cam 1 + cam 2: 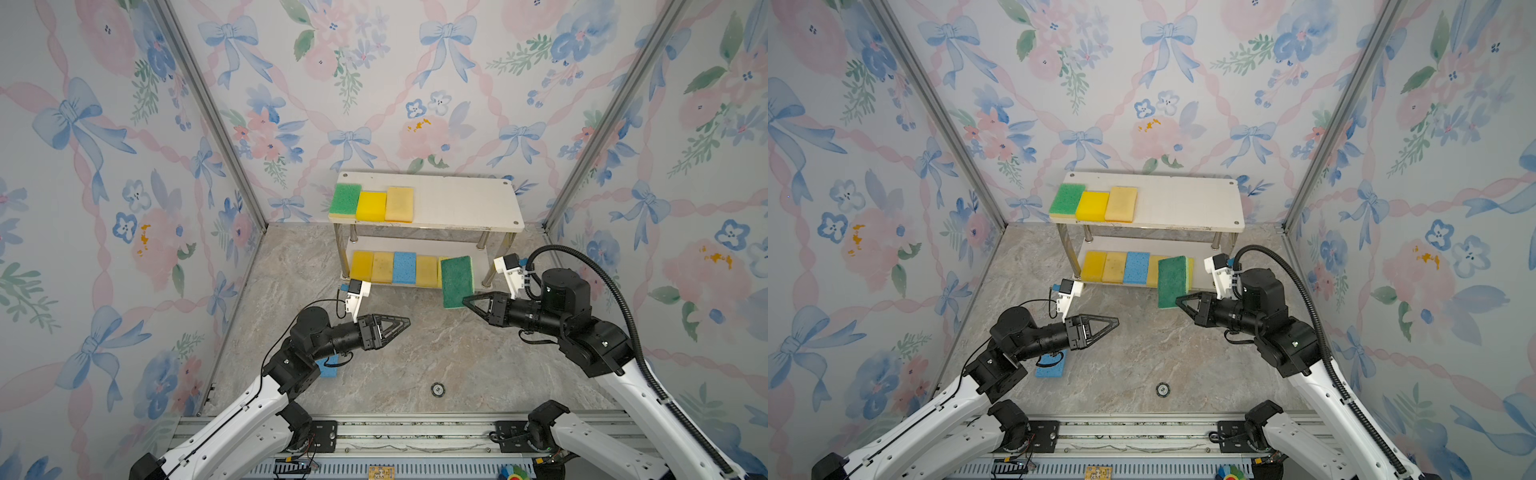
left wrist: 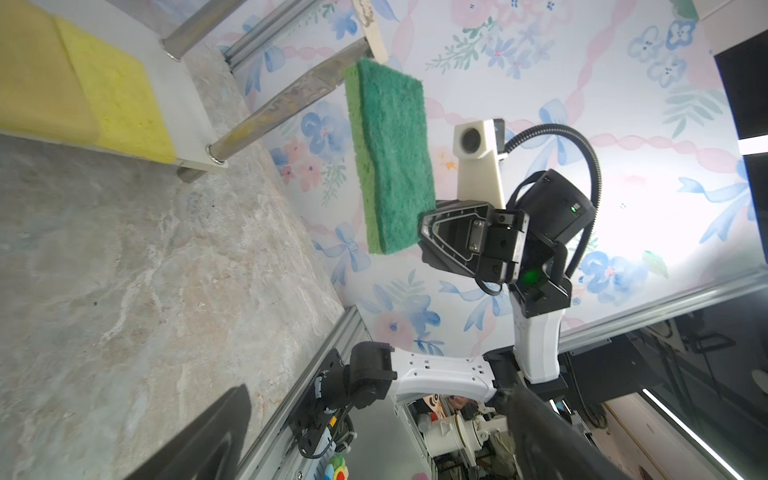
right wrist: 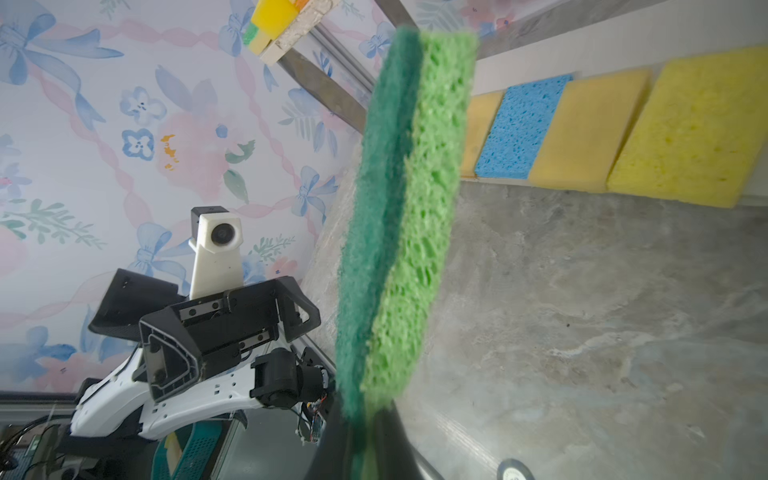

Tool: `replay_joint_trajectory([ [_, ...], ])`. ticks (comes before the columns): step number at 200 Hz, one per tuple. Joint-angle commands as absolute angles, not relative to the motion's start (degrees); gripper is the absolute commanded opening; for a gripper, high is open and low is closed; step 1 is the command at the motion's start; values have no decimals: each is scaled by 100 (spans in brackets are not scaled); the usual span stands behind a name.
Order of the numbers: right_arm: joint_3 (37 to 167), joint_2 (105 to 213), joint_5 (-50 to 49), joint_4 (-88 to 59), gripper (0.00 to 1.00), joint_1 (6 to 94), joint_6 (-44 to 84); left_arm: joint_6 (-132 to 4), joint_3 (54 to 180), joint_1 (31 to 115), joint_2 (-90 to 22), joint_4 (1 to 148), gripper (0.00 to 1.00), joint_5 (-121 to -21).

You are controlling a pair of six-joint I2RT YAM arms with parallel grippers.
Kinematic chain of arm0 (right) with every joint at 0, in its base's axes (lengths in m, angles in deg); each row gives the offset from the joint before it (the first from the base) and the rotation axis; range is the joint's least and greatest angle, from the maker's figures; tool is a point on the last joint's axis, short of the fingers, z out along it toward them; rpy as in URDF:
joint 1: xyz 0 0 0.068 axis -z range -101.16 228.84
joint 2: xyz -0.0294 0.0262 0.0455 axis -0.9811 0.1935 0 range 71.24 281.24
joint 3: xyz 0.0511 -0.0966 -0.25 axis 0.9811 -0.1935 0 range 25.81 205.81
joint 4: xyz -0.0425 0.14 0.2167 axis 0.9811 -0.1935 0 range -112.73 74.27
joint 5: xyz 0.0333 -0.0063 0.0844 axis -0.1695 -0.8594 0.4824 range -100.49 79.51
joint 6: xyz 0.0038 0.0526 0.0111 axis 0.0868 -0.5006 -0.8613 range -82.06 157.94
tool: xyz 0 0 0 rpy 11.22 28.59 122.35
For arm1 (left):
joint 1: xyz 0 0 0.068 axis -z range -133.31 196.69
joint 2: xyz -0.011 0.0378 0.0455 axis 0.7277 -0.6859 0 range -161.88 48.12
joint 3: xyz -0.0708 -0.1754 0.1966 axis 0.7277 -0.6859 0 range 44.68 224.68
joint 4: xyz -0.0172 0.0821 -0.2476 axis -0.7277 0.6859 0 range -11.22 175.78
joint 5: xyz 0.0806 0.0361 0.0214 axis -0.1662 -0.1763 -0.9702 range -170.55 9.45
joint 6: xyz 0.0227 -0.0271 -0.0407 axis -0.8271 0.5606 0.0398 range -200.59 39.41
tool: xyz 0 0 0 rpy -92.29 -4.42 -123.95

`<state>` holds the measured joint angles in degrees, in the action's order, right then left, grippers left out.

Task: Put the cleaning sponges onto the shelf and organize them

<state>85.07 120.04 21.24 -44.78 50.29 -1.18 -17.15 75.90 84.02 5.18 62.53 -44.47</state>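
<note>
The green scourer (image 1: 457, 280) hangs clear of the worktop (image 1: 415, 365), just before the right end of the lower board of the shelf (image 1: 469, 199), its near end pinched in the right pincer (image 1: 467, 300). The left pincer (image 1: 405, 322) hovers mid-worktop, spread and empty. A blue sponge (image 1: 326, 368) lies under its arm, toward the left edge.

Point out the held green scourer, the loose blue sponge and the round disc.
green scourer (image 1: 457, 280), in a top view, green face.
loose blue sponge (image 1: 1052, 370), in a top view, uncovered part.
round disc (image 1: 437, 389), in a top view, centre.
</note>
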Motion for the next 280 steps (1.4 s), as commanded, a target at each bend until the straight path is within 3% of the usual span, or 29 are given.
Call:
replay_joint_trajectory([
  [1,8342,11928,3271,-3740,10,5061,-618,-1590,7573,8421,470,5655,98,-3943],
  [55,7749,12113,4021,-2022,10,4775,-1783,-1608,7659,8606,421,5622,98,-4035],
  [134,8170,12738,3875,-2800,10,3371,-939,-1490,7769,8582,410,5514,96,-4616],
  [159,8094,12731,3763,-2693,10,3255,-1018,-1346,7720,8484,436,5420,82,-4682],
  [202,8041,12847,3645,-2625,11,3108,-1054,-1239,7576,8484,403,5199,36,-4644],
  [214,8118,12885,3587,-2751,16,3062,-970,-1246,7555,8485,400,5196,25,-4622],
  [226,8226,12915,3548,-2954,32,3027,-830,-1256,7553,8478,396,5195,16,-4592],
  [248,8496,12883,3135,-3519,48,3024,-470,-1266,7545,8458,368,5196,8,-4513],
  [280,9006,12777,2314,-4653,50,3006,130,-1200,7463,8381,393,5205,4,-4436],
])
